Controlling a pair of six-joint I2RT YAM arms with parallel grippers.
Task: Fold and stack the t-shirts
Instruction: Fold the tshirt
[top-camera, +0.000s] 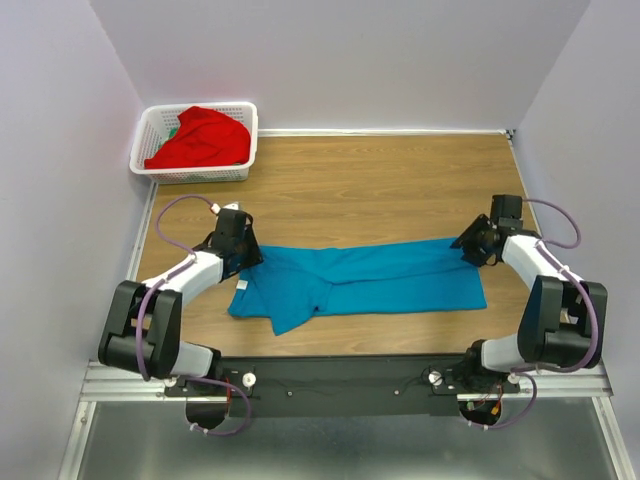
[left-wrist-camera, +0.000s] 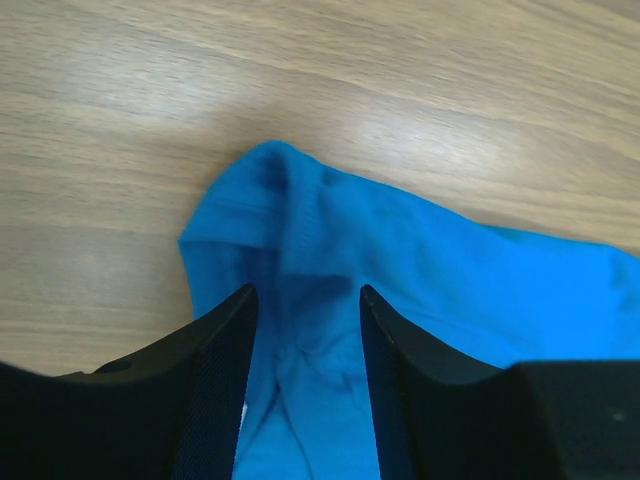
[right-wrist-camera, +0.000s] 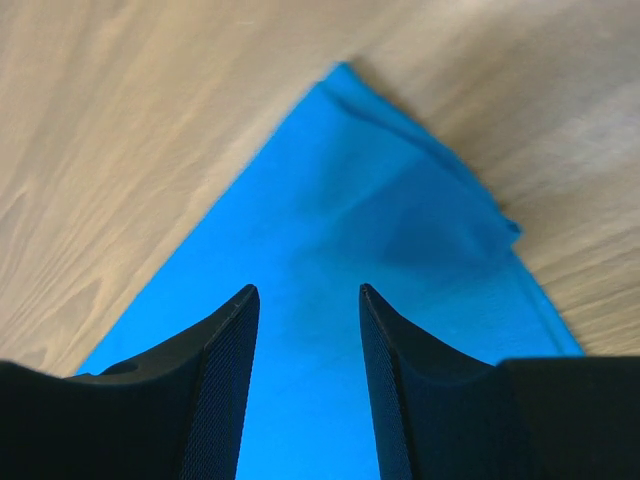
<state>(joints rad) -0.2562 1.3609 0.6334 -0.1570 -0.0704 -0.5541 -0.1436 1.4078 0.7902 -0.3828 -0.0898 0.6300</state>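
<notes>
While the blue shirt (top-camera: 380, 280) lies flat on the wooden table (top-camera: 380, 180), folded into a long band running left to right, one arm stands at each end of it. The left gripper (top-camera: 247, 262) sits over the far left corner of the band, where a sleeve sticks out toward the near edge. Its wrist camera shows the two black fingers (left-wrist-camera: 215, 380) spread apart, with bunched blue cloth lying between and beyond them. The right gripper (top-camera: 466, 245) sits over the far right corner. Its fingers (right-wrist-camera: 215, 380) are likewise spread, with smooth blue cloth filling the gap between them and a pointed corner of the shirt reaching out ahead onto bare wood. Whether either pair of fingertips touches the cloth I cannot tell. The red shirt (top-camera: 200, 138) lies crumpled in a white basket (top-camera: 195, 173) at the far left corner of the table, well apart from the blue one, with a bit of green cloth showing beside it
</notes>
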